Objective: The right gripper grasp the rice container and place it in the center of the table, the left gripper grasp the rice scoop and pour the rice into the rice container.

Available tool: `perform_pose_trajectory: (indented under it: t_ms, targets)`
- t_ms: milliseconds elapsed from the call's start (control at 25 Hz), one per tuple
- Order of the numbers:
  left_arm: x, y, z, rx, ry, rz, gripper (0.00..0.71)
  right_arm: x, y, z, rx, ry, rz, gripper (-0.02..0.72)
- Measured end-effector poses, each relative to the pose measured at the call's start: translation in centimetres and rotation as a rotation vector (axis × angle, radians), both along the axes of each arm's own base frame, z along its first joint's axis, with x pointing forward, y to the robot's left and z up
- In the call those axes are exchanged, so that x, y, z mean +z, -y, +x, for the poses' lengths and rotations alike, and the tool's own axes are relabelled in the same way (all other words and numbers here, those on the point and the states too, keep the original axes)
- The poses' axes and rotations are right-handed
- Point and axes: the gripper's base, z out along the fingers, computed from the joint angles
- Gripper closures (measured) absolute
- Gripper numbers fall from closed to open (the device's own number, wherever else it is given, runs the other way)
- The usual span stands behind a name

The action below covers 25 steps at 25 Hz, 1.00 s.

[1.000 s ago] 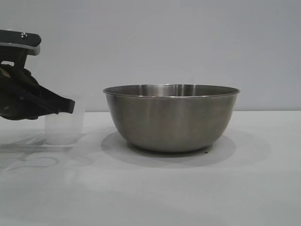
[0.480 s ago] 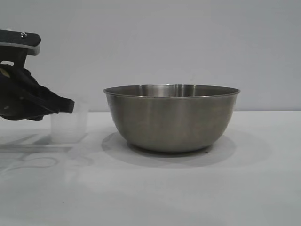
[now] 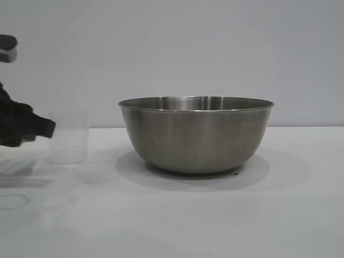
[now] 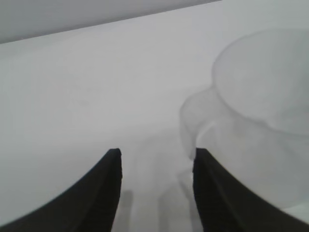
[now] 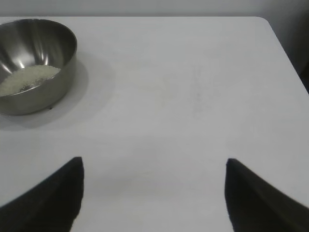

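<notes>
White counter [image 3: 301,215]: rice [image 5: 29,77] sits in rice container [image 3: 196,134]; we see left tool [image 4: 154,193] parted, empty beside upright rice scoop [image 3: 69,144]; right tool [image 5: 153,193] wide, empty.

Plain pale grey wall [image 3: 177,48] behind scene, bare and even in tone, meeting far edge of work surface along straight level line in exterior view; same wall shows as grey band [image 4: 72,14] in left wrist view and as thin strip [image 5: 145,7] in right wrist view; dark gap [image 5: 301,53] past surface's rounded corner, contents unreadable
</notes>
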Motion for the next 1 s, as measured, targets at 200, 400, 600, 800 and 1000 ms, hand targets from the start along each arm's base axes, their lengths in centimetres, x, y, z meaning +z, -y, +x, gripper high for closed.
perform_pose_trajectory:
  t_ms: [200,400,600,800,1000]
  targets:
    - [0.8,-0.2,-2.2,-0.069,-0.016,-0.062,0.413,0.0,0.0,0.0,0.000,0.000,0.000,0.138]
    - [2.5,0.2,-3.6,-0.176,0.029,-0.099,0.413,0.0,0.0,0.0,0.000,0.000,0.000,0.138]
    - [3.2,0.4,-4.2,-0.218,-0.024,-0.114,0.413,0.0,0.0,0.0,0.000,0.000,0.000,0.138]
    - [3.4,0.4,-4.8,-0.226,-0.095,-0.132,0.413,0.0,0.0,0.0,0.000,0.000,0.000,0.138]
    - [2.4,0.6,-5.0,-0.213,-0.289,-0.118,0.413,0.0,0.0,0.0,0.000,0.000,0.000,0.138]
